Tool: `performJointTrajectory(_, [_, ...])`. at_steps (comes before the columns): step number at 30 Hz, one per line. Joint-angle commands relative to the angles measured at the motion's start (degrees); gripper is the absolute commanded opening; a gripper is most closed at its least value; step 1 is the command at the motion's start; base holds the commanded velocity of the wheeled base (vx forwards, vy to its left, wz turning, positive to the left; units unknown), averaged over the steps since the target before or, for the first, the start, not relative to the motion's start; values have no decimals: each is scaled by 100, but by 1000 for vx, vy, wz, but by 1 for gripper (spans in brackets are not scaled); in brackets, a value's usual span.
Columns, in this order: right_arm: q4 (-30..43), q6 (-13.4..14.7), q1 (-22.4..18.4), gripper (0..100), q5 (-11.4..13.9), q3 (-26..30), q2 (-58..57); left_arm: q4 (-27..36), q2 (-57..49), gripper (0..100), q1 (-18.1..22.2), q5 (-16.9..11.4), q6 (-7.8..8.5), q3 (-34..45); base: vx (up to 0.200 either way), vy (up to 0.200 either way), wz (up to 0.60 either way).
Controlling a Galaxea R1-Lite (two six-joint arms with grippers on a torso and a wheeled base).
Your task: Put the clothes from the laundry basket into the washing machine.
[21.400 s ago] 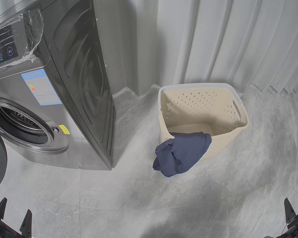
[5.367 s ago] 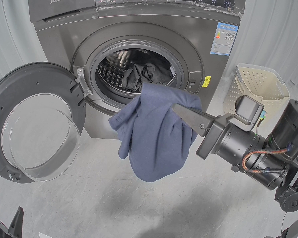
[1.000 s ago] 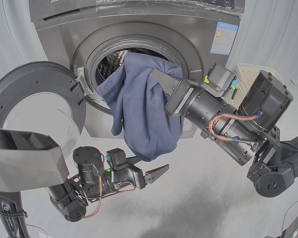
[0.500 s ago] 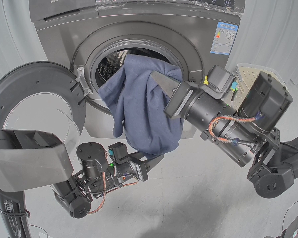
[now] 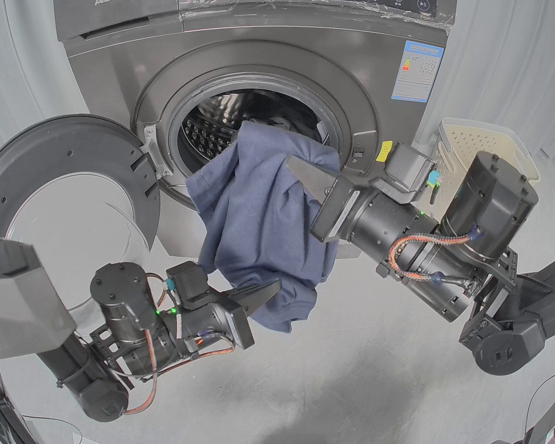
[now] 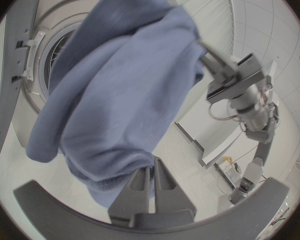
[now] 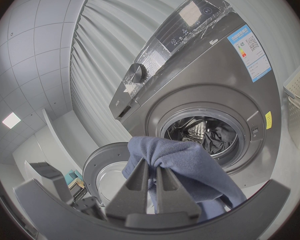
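A dark blue garment hangs in front of the washing machine's open drum. My right gripper is shut on its upper bunch, level with the drum mouth. My left gripper is shut on a fold of the garment's lower part, low and in front of the machine. In the left wrist view the right gripper pinches the cloth's far top corner. A dark grey garment lies inside the drum. The cream laundry basket stands to the machine's right, behind my right arm.
The round washer door stands swung open to the left, close to my left arm. Grey curtains hang behind the machine. Bare grey floor lies in front of it.
My left gripper has shut on a fold of the garment's lower part. My right gripper has drawn back slightly with the cloth, uncovering the drum's upper half.
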Motion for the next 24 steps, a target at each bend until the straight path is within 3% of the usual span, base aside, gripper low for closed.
performJointTrajectory(1, [-13,5,35,0,32,354,-23,-12,-1047,0,-340,-19,-10,727,0,0,0])
performJointTrajectory(15, [-233,-21,52,0,41,591,-23,-12,-1275,0,-498,-10,43,920,0,0,0])
performJointTrajectory(16, [-242,-21,52,100,50,600,-23,-12,-1275,0,-498,-10,43,929,0,0,0])
performJointTrajectory(24, [-250,-91,35,100,50,1128,-111,-12,-1811,0,-392,25,-27,920,0,0,0])
